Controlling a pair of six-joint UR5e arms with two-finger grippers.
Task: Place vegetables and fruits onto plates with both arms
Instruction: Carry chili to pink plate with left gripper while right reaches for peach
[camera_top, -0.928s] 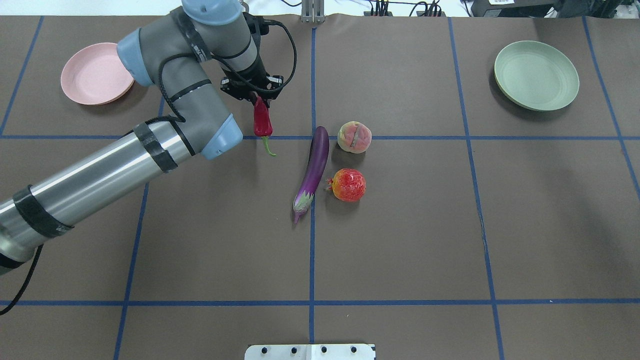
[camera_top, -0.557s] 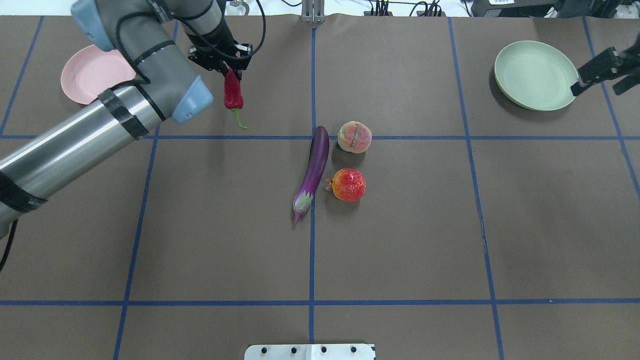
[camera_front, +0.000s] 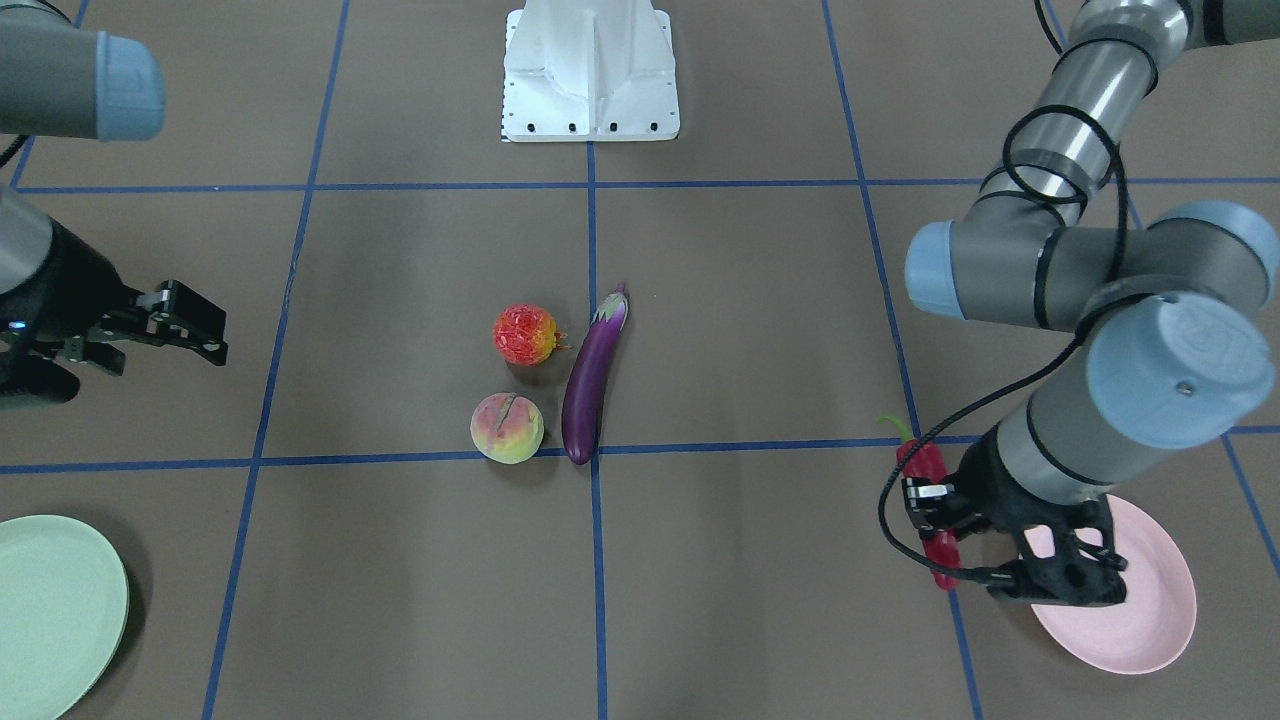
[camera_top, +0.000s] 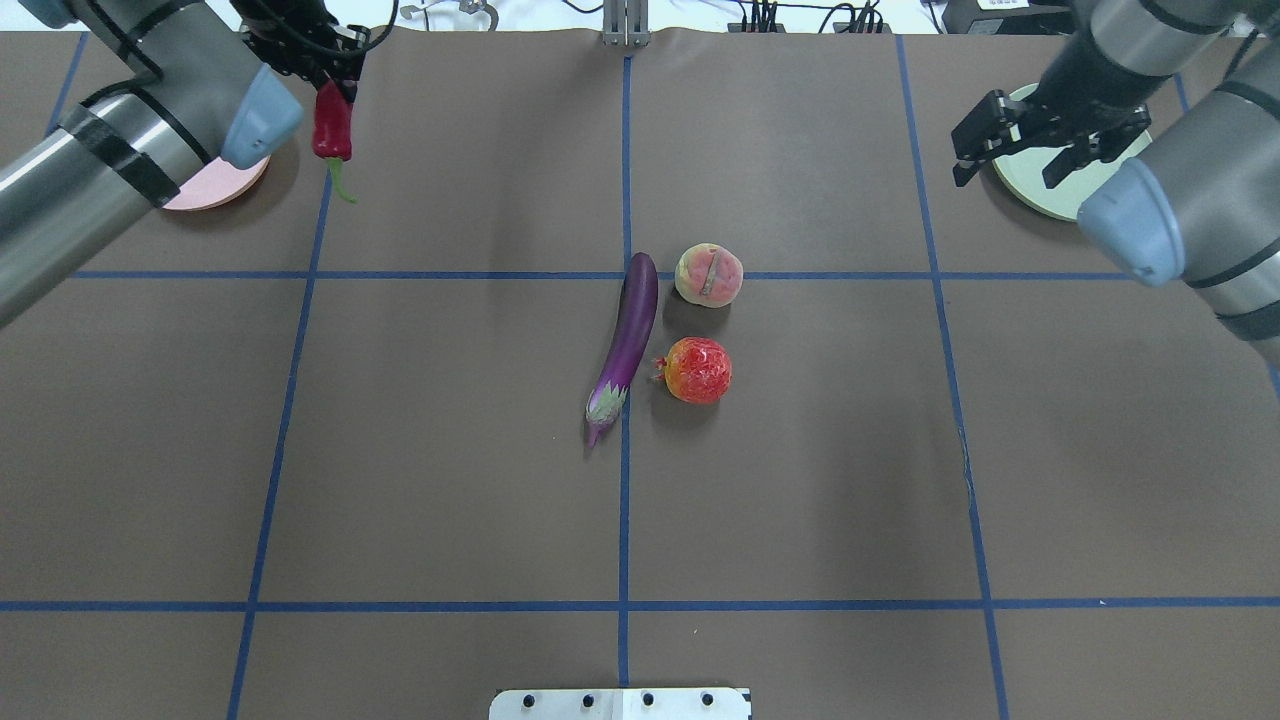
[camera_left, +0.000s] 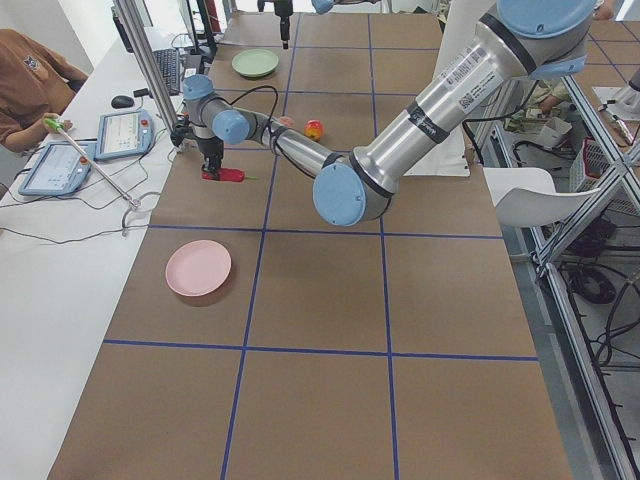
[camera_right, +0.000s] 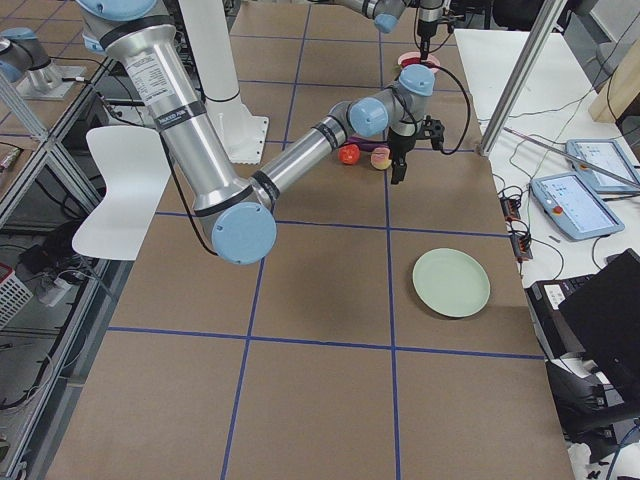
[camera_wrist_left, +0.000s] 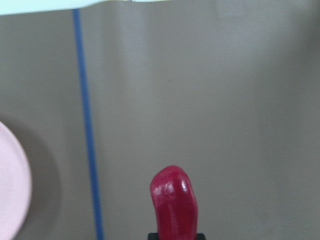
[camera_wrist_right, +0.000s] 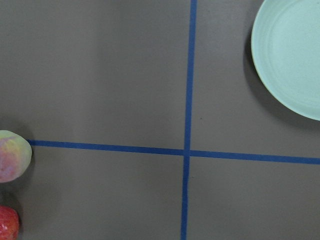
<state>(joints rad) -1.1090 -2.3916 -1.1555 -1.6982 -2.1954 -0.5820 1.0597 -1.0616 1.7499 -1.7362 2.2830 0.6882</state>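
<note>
The left claw (camera_top: 325, 85) is clamped on the chili pepper (camera_top: 331, 125) around its middle, so the pepper is held roughly level, clear of the table (camera_top: 450, 450). It is just beside the pink plate (camera_top: 215, 190), not over it yet, judging by the left wrist view. The right claw (camera_top: 1005, 172) has its fingers apart and holds nothing. It hovers by the green plate (camera_top: 1042, 199), probably on its way to fetch a fruit. In the middle the eggplant (camera_top: 632, 330), the peach (camera_top: 709, 273) and the red-orange fruit (camera_top: 698, 369) lie close together, untouched.
</note>
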